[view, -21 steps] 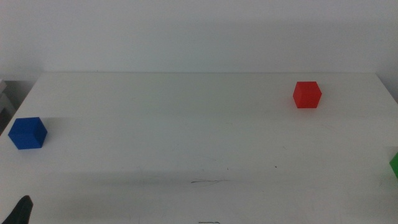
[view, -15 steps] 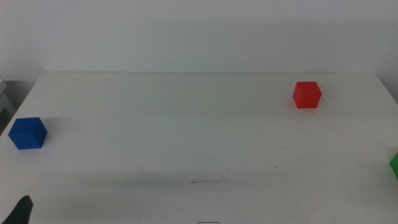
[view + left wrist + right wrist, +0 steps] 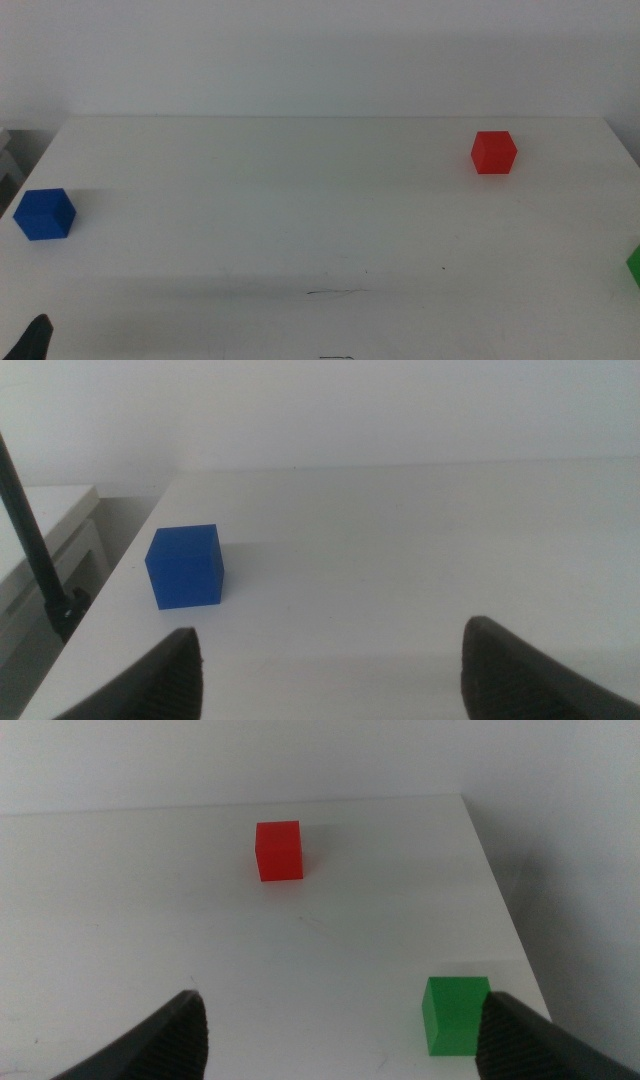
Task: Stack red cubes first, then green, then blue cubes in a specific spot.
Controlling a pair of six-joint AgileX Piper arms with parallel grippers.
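White tabletop (image 3: 250, 200), matte and plain, carries all three cubes, none yet stacked.

Nearest the camera, the left gripper (image 3: 330, 670) waits at about 7 o'clock of the table; only a dark jaw tip shows at the bottom edge of the middle view. Its jaws stand wide apart and hold nothing. The right gripper (image 3: 340, 1035) is out of the middle view; its wrist camera shows its jaws likewise spread and empty.

Next out, at 6 o'clock, the spot (image 3: 335, 292) shows as a thin dark scribble on bare table. Nothing stands on it.

At the 4 o'clock edge the green cube (image 3: 634, 265) is half cut off in the middle view; in the right wrist view it sits just ahead of the right jaw. The blue cube (image 3: 45, 214) sits at 9 o'clock, ahead of the left gripper and toward its left jaw.

Farthest, at 2 o'clock, stands the red cube (image 3: 494, 152), flat on the table, well apart from the others.

Judgement: red goes first. It lies on the right arm's side, ahead of that gripper and beyond the green cube, nearly centred between the jaws. The right arm appears the nearer, and green stands off the direct line.
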